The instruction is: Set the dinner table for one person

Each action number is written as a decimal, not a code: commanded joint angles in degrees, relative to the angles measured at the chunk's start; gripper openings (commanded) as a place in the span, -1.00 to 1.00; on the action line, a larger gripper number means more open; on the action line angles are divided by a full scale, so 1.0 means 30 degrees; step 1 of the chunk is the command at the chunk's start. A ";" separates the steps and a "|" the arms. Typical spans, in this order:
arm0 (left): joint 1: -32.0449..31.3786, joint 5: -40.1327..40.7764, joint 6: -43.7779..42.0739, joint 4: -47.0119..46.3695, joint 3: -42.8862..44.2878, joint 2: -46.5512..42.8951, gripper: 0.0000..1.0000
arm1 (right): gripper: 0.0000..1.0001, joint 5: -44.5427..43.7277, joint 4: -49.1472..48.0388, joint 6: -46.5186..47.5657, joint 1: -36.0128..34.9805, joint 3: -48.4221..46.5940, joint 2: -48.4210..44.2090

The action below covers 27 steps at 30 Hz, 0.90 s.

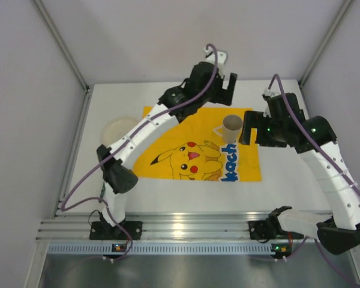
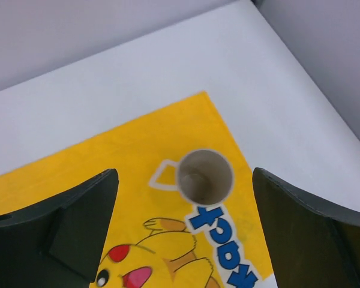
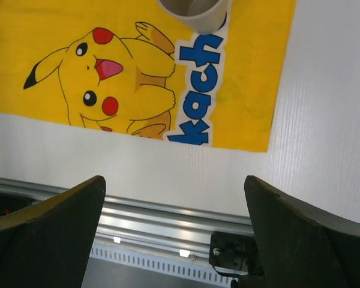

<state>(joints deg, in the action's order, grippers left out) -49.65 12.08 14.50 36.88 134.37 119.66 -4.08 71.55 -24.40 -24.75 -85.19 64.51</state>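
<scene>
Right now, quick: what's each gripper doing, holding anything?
Left gripper: open, holding nothing; the beige handled mug stands free on the yellow cartoon-printed cloth mat.
Right gripper: open, holding nothing.

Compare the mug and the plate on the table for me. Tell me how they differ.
The mug stands upright on the yellow mat; the plate lies flat on the bare dinner table, left of the mat. The mug is taller, with a handle; the plate is wider and low. The mug is greyish beige, the plate paler cream. Both are round, and neither is held.
</scene>
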 commanded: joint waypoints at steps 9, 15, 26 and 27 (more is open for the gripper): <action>0.2486 0.4529 0.1815 0.0215 -1.4277 -1.1110 0.97 | 0.99 -0.0867 -0.3662 0.0780 0.2503 -0.4559 0.8694; 0.5322 0.3278 0.3422 0.0743 -1.9030 -1.4774 0.97 | 0.86 -0.1835 -0.3253 0.1044 0.3358 -0.8484 1.4171; 1.4079 -0.0913 0.5739 -0.0105 -2.5300 -1.6509 0.96 | -0.31 -0.1043 -0.3752 0.1308 0.3358 -0.9368 1.7285; 1.4523 -0.1210 0.6264 -0.0339 -2.5625 -1.6477 0.96 | -0.40 -0.1073 -0.3694 0.1337 0.3358 -0.9426 1.7372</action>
<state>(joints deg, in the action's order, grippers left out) -9.58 13.56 29.19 38.57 60.10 70.32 -7.01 61.69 -20.67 -14.61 -109.95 116.90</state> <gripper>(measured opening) 0.983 0.352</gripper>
